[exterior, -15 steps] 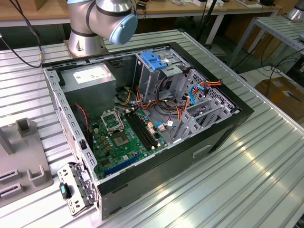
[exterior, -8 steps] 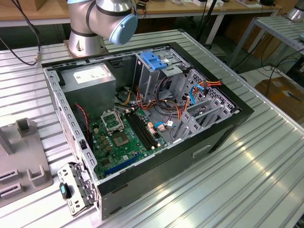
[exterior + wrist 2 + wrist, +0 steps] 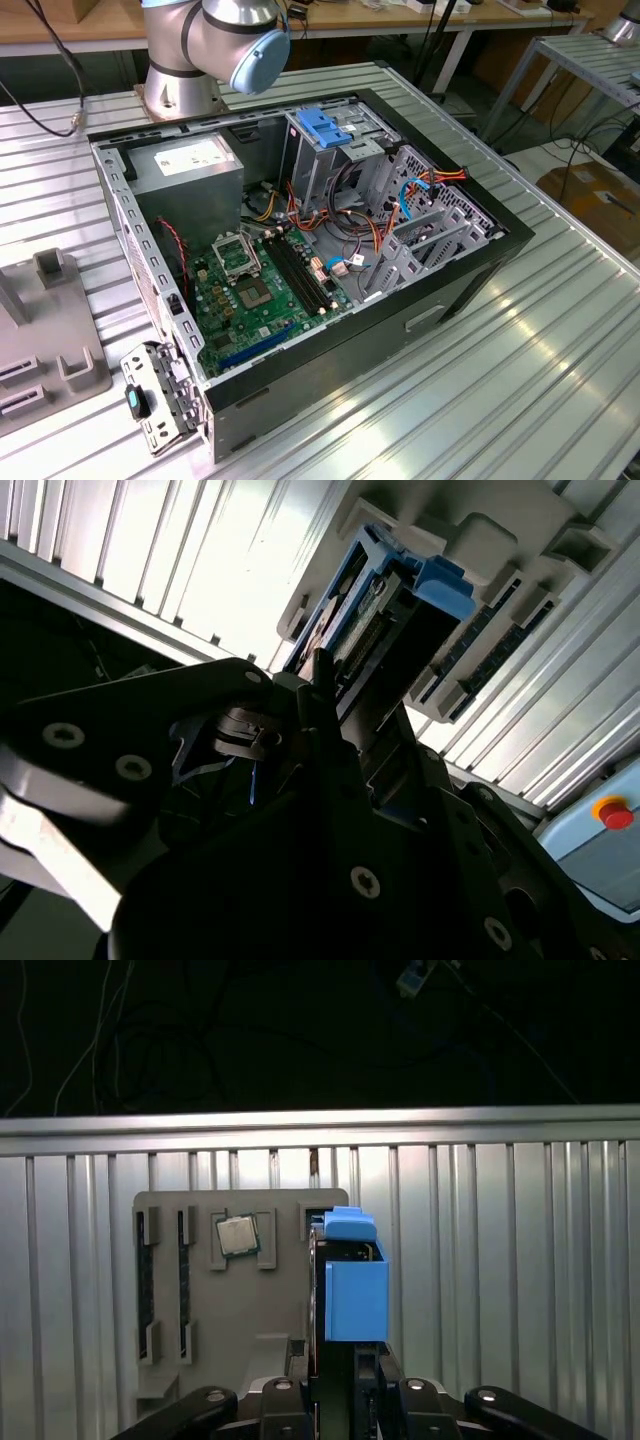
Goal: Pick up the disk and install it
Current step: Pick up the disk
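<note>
The disk (image 3: 352, 1285) is seen edge-on in the first wrist view, a thin drive in a bright blue plastic frame. It sits between the fingers of my gripper (image 3: 348, 1375), which is shut on its lower end. It hangs well above the grey fixture plate (image 3: 200, 1310) on the ribbed table. In the second wrist view the disk (image 3: 395, 610) sticks out past the dark gripper (image 3: 330, 695), its blue frame end toward the fixture's slots.
An open computer case (image 3: 480, 265) lies on the table with the motherboard (image 3: 260, 290), a grey power supply (image 3: 190, 165) and a drive cage with a blue bracket (image 3: 325, 125). The arm's base (image 3: 185, 60) stands behind it. The fixture (image 3: 40, 350) carries a processor chip (image 3: 237, 1235).
</note>
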`<state>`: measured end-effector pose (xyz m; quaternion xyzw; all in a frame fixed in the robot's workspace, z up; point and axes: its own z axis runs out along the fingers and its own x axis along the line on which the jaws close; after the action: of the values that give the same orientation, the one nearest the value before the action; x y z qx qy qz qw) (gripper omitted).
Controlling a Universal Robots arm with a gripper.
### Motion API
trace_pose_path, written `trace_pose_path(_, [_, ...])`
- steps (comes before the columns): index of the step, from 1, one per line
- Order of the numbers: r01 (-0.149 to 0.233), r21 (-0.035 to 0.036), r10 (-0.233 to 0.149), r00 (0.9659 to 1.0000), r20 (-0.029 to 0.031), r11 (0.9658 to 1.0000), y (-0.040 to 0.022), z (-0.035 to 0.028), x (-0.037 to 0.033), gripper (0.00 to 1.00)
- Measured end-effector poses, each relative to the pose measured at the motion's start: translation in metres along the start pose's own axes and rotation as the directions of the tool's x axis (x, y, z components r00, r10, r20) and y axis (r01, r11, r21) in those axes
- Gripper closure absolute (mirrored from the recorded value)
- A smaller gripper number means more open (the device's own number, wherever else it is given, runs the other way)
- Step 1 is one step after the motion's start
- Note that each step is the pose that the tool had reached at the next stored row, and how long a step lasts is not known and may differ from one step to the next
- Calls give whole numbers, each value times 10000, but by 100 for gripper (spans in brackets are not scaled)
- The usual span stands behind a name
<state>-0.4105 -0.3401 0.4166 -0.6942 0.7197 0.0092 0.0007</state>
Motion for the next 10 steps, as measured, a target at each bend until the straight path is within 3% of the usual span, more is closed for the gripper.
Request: trace_pose_path(10, [0,2,0,10000,-4,10000,3,-178,-21,65])
